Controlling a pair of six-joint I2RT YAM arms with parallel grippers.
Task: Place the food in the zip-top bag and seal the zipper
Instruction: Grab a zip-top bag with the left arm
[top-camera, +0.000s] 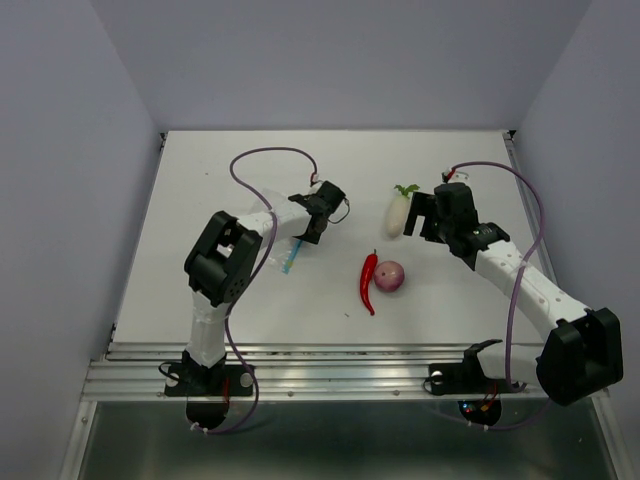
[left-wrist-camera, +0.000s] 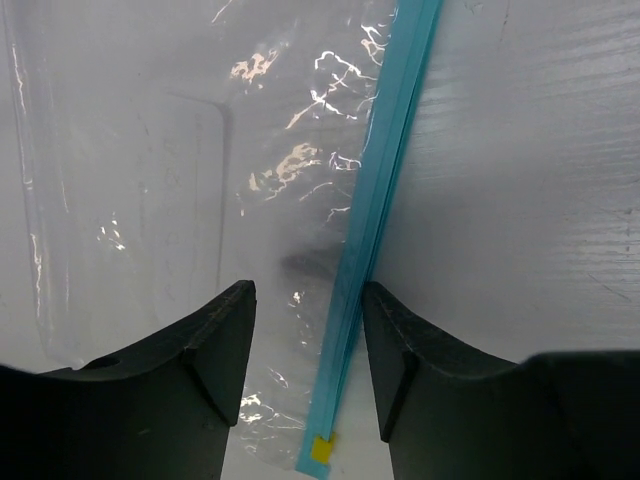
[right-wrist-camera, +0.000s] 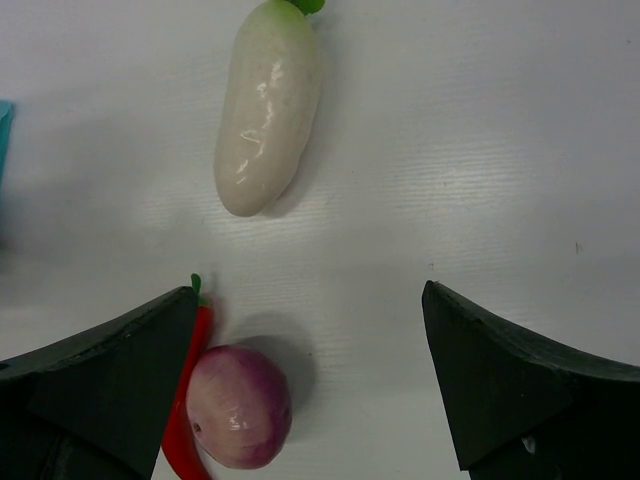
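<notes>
The clear zip-top bag (left-wrist-camera: 190, 170) lies flat on the white table (top-camera: 200, 300), with its light-blue zipper (left-wrist-camera: 378, 190) along its right edge. My left gripper (left-wrist-camera: 308, 300) hangs over that edge. Its jaws are open and straddle the zipper with a gap on the left side only. In the top view the left gripper (top-camera: 310, 230) sits at the bag's far end, above the zipper (top-camera: 291, 257). The white radish (right-wrist-camera: 268, 110), purple-red onion (right-wrist-camera: 238, 405) and red chili (right-wrist-camera: 180, 440) lie loose on the table. My right gripper (right-wrist-camera: 310, 300) hovers wide open and empty just to the right of the radish.
A small yellow tab (left-wrist-camera: 321, 450) marks the near end of the zipper. In the top view the chili (top-camera: 368, 282) and onion (top-camera: 390, 276) touch side by side at mid-table, with the radish (top-camera: 399, 212) behind them beside the right gripper (top-camera: 415, 222). Grey walls enclose the table.
</notes>
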